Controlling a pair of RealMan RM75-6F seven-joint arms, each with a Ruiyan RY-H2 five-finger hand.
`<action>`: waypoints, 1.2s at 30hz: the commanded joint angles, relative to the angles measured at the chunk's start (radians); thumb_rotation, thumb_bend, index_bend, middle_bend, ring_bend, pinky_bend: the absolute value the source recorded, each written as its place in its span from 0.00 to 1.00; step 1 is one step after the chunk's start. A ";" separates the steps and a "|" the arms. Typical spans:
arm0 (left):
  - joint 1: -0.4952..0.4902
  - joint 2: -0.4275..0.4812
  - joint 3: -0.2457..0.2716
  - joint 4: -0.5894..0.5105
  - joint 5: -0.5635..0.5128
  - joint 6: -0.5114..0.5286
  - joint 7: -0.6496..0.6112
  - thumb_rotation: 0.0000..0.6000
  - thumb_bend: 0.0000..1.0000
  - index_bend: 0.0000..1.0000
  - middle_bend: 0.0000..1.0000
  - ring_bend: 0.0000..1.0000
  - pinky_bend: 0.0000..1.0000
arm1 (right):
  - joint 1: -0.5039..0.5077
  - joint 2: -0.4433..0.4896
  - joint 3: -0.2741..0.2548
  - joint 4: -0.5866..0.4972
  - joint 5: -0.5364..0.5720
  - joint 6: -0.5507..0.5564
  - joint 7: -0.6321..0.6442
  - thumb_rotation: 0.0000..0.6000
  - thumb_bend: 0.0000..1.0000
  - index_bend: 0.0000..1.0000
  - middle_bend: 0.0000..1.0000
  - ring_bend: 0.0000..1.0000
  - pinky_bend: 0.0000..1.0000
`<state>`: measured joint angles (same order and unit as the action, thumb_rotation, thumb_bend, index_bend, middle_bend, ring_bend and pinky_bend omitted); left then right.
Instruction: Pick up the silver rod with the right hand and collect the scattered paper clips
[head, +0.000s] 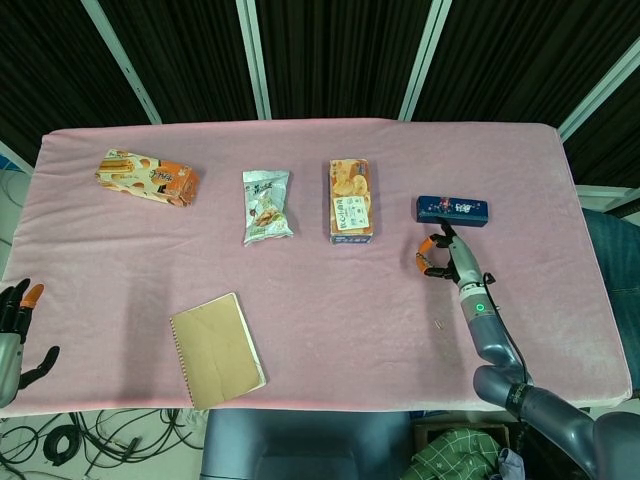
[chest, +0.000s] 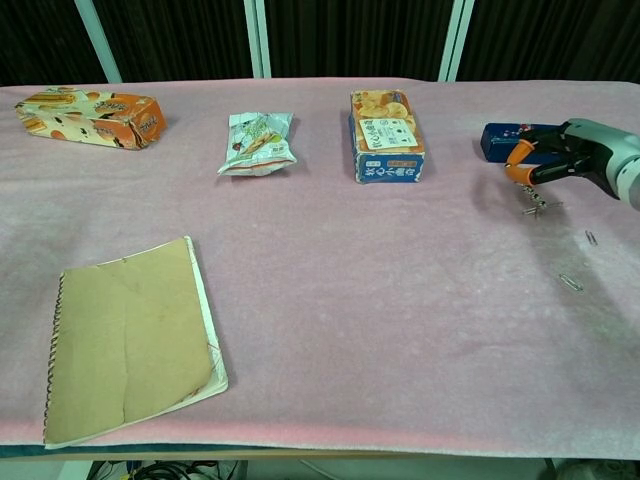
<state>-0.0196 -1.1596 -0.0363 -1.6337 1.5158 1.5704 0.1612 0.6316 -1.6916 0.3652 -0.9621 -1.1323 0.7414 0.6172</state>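
Landmark: dark blue box (chest: 512, 140). Far left of it, over the counter's near left corner, we see the left hand (head: 15, 330), fingers apart, holding nothing. Just below the box, our right hand (chest: 560, 160) holds the silver rod (chest: 532, 190), fingers curled around it, a clump of paper clips (chest: 537, 208) hanging at its tip. Loose clips (chest: 571, 283) lie below-right of the box.

Right hand (head: 443, 257) hovers just before the dark blue box (head: 452, 209).
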 joint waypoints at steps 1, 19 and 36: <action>0.000 0.000 0.000 0.000 0.000 0.000 0.000 1.00 0.28 0.01 0.00 0.00 0.00 | -0.007 0.012 -0.003 -0.024 -0.004 0.008 -0.003 1.00 0.38 0.60 0.00 0.03 0.21; 0.000 0.002 0.000 -0.001 0.000 -0.001 -0.003 1.00 0.28 0.01 0.00 0.00 0.00 | -0.069 0.106 -0.039 -0.191 -0.025 0.064 -0.035 1.00 0.38 0.61 0.00 0.03 0.21; 0.000 -0.002 0.002 -0.002 0.004 -0.001 0.006 1.00 0.28 0.01 0.00 0.00 0.00 | -0.132 0.155 -0.080 -0.221 -0.041 0.085 0.018 1.00 0.38 0.61 0.00 0.03 0.21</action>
<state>-0.0197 -1.1615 -0.0339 -1.6360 1.5197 1.5699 0.1672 0.5005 -1.5340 0.2876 -1.1878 -1.1735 0.8295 0.6312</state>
